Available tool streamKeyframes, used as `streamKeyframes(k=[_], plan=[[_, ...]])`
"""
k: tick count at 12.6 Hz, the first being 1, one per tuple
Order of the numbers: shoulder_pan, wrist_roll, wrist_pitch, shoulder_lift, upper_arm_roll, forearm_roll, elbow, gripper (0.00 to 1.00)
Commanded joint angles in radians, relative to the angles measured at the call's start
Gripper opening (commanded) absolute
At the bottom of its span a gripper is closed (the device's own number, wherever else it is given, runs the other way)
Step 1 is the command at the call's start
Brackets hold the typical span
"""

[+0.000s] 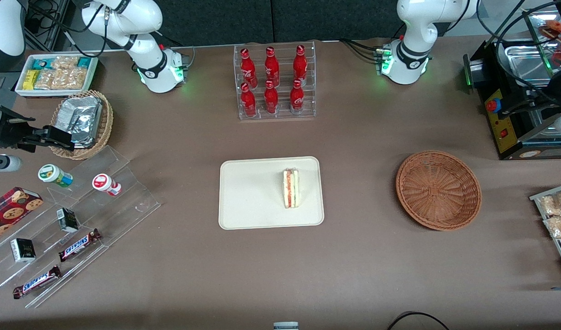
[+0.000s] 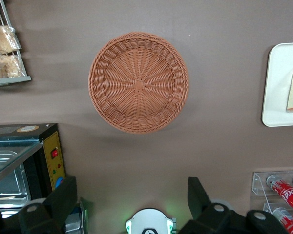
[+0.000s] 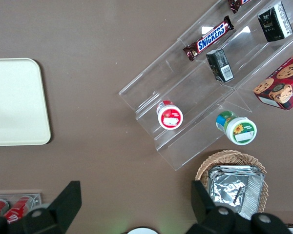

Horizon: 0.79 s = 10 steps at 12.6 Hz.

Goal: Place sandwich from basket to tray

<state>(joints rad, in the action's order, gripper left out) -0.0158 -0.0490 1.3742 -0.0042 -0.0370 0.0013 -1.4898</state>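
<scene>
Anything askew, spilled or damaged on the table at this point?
Nothing stands out. The sandwich stands on its edge, intact, on the tray; the basket sits upright and empty. The gripper hangs open above the table near the basket, holding nothing.

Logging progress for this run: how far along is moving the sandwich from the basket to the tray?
Looks done: the sandwich stands on the tray, and the basket is empty. Nothing is in hand: the gripper, fingers open, hangs high above the basket. Nothing visible remains.
</scene>
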Motion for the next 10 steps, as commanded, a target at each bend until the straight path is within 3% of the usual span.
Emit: streamKeyframes(k=[1,5,10], plan=[[-0.01,-0.061,0.072,-0.085,-0.018,-0.012,-0.119,1.0],[-0.012,-0.075,0.071,-0.118,-0.043,-0.004,-0.136,1.0],[-0.018,-0.077,0.074,-0.048,-0.047,-0.01,-0.06,1.0]])
